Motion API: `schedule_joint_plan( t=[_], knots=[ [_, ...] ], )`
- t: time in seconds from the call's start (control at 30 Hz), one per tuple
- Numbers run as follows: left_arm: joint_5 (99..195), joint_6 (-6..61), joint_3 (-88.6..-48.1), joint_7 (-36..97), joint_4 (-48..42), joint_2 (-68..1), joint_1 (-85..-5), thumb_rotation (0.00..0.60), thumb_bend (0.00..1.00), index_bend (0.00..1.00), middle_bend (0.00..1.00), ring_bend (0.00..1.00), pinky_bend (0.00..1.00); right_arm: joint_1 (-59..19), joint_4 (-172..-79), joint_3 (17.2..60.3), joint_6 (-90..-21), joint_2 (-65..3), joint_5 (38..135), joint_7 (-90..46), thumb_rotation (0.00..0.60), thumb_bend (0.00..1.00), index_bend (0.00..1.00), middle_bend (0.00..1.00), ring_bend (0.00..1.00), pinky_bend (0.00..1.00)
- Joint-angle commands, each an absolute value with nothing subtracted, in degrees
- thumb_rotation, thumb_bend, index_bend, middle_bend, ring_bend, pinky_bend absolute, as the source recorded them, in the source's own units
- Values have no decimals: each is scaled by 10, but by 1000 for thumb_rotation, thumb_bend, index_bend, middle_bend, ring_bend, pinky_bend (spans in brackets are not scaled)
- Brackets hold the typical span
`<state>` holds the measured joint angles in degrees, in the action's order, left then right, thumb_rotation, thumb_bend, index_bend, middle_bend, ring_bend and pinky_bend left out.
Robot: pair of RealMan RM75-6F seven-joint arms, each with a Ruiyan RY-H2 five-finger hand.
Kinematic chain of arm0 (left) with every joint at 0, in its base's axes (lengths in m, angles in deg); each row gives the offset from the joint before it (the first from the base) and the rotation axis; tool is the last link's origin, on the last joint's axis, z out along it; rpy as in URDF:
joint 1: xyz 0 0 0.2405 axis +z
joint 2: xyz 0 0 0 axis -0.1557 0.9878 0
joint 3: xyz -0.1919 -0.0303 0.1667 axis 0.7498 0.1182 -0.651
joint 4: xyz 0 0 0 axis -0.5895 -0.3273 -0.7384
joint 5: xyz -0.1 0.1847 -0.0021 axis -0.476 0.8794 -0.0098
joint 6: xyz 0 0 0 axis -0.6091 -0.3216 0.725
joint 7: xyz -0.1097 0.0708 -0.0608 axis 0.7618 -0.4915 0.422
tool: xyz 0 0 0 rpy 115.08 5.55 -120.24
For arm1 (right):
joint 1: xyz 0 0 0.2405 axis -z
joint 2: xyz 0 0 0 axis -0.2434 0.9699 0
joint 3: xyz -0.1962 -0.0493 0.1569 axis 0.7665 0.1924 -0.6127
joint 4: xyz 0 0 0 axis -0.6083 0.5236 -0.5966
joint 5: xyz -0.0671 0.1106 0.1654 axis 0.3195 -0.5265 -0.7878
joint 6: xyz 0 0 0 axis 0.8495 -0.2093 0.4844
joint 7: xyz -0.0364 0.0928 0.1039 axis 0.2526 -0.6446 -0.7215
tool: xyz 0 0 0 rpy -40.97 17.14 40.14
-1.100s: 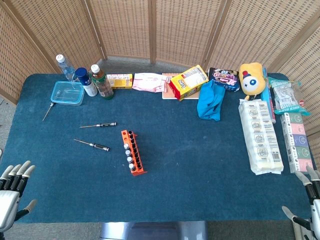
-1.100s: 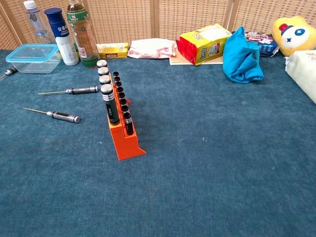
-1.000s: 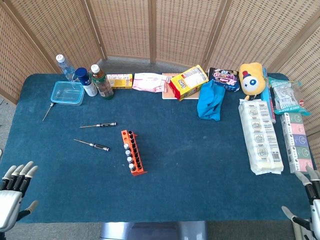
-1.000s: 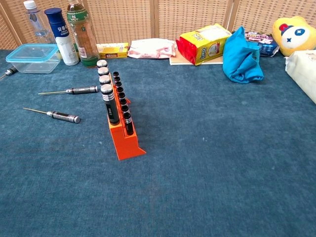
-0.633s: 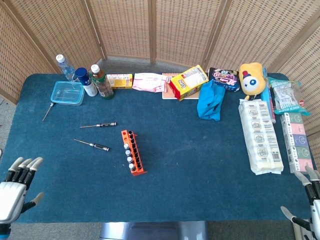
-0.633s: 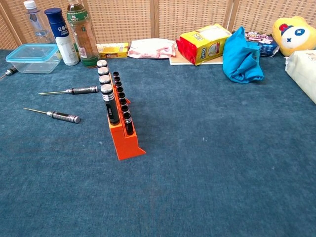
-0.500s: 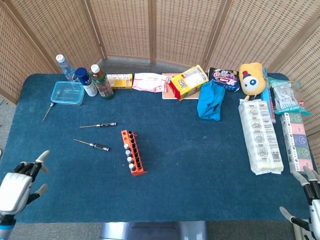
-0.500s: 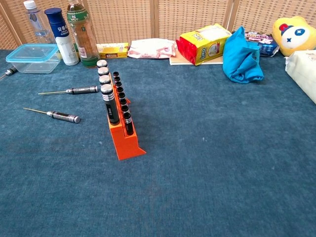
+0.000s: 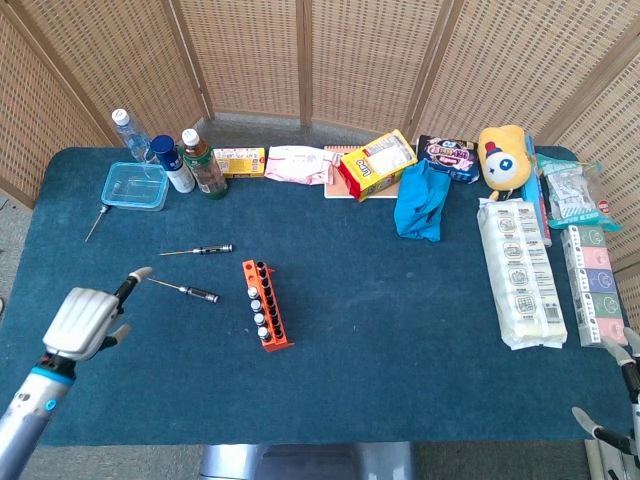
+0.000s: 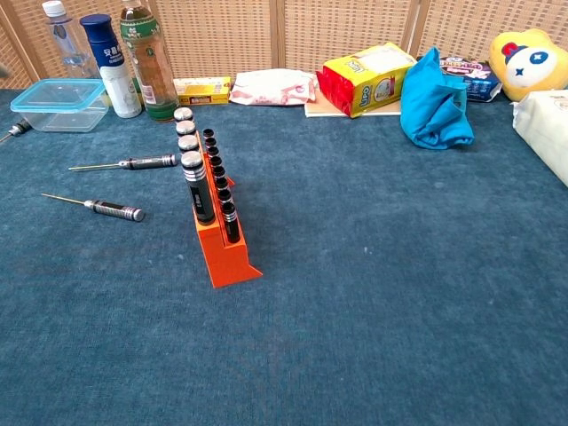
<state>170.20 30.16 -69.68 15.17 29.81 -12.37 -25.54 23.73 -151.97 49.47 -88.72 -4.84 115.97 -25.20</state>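
Left hand (image 9: 83, 318): holds nothing; fingers apart; nearer screwdriver (image 9: 184, 290) lies just beyond its fingertips, untouched
Right hand (image 9: 625, 405): only fingertips show at the frame edge; fingers spread apart, holds nothing

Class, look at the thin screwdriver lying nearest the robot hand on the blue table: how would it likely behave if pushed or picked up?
The screwdriver lies flat with a round handle, so a sideways push would probably roll it. Its thin metal shaft looks stiff, not floppy. Being slim and low on the table, it may be awkward for the left robot hand to pinch.
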Motion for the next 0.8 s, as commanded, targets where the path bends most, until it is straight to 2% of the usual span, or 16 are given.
schedule_joint_plan(
  t=[0.03, 0.33, 0.8],
  knots=[
    [1659, 268, -678, 135, 278, -151, -289, 600, 223, 184, 1000, 1000, 1000, 234, -1519, 493, -882, -48, 1156, -254, 600, 0, 139, 25, 0, 0],
    [1616, 237, -684, 109, 215, -224, -325, 600, 224, 301, 1000, 1000, 1000, 228, -1515, 490, -865, -52, 1141, -250, 600, 0, 140, 25, 0, 0],
    [1572, 244, -689, 62, 195, -266, -347, 600, 235, 320, 1000, 1000, 1000, 234, -1512, 492, -889, -56, 1164, -240, 600, 0, 148, 37, 0, 0]
  ],
)
